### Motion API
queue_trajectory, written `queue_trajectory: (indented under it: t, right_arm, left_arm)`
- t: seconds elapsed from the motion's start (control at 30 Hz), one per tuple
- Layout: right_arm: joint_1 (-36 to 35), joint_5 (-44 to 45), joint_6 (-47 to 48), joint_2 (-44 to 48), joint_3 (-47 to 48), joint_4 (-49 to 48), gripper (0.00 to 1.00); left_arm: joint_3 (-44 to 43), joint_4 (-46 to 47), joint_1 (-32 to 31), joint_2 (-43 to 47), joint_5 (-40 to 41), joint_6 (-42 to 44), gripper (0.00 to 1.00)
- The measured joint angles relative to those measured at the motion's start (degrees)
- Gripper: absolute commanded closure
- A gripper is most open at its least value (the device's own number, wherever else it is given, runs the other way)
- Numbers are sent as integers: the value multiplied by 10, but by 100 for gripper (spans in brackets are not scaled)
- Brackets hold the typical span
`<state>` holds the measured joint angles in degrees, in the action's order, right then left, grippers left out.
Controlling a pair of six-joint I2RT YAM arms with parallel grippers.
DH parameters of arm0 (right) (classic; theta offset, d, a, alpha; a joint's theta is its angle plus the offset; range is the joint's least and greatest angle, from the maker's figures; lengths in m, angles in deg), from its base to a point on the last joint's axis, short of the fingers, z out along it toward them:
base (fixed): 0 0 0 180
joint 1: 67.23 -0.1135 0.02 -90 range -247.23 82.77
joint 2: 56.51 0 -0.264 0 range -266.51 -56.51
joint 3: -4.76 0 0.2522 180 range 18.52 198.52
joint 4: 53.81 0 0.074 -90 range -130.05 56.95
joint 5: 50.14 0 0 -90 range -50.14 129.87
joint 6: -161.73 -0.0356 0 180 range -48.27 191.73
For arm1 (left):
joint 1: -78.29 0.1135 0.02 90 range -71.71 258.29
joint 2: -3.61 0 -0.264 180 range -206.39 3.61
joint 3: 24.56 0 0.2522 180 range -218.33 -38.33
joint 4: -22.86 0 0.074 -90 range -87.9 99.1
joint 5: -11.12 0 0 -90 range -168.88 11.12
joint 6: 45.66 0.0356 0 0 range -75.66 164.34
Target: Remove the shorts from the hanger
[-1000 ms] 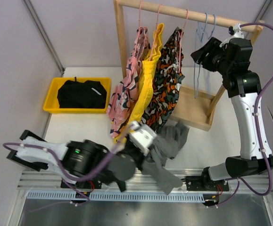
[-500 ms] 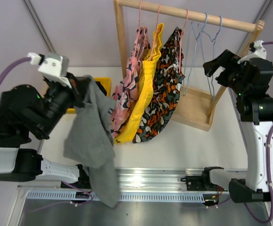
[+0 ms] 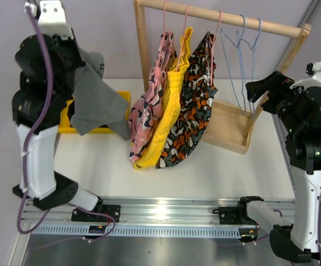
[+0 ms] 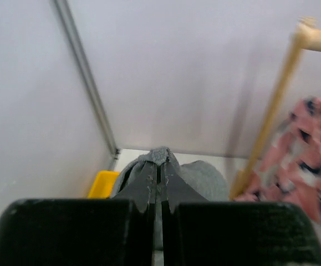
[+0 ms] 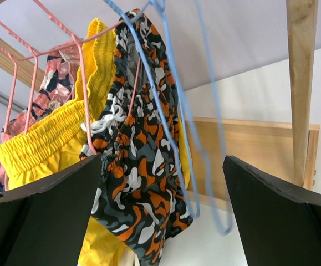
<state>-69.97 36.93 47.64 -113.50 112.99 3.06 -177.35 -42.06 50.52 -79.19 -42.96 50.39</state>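
Since the earlier frame, the left arm has swung higher and further left, carrying the grey shorts clear of the wooden rack, while the right arm has backed away from the rail. Three pairs hang there on pink hangers: the pink shark-print shorts, the yellow shorts and the camouflage shorts. The grey pair drapes above the yellow bin, probably for dropping there. Two blue hangers hang bare. The left gripper is pinched tight on a fold of grey cloth. The right gripper stands wide apart and empty, likely having let go of a hanger.
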Motion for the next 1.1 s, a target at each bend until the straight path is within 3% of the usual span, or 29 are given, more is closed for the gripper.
queue_trajectory:
  t: [0.3,0.47,0.5,0.53,0.6,0.63,0.87,1.1]
  right_arm:
    - [0,-31,-1,37,-73,4,1]
    - [0,-41,-5,61,-102,3,1]
    - [0,-44,-5,63,-102,1,1]
    - [0,-47,-6,66,-101,-2,1]
    - [0,-56,-7,67,-94,-6,1]
    - [0,-60,-7,65,-88,-10,0]
    - [-5,-115,-16,9,-2,-50,1]
    - [-96,-116,-12,-118,131,-82,1]
  left_arm:
    - [-14,75,212,-143,-107,-30,100]
    - [188,163,264,-131,-125,-71,98]
    - [235,180,267,-129,-129,-79,93]
    - [273,190,269,-129,-134,-88,63]
    - [338,186,275,-135,-152,-106,14]
    - [349,181,280,-143,-160,-117,4]
    - [400,168,301,-153,-202,-182,1]
    - [546,185,262,28,-232,-191,1]
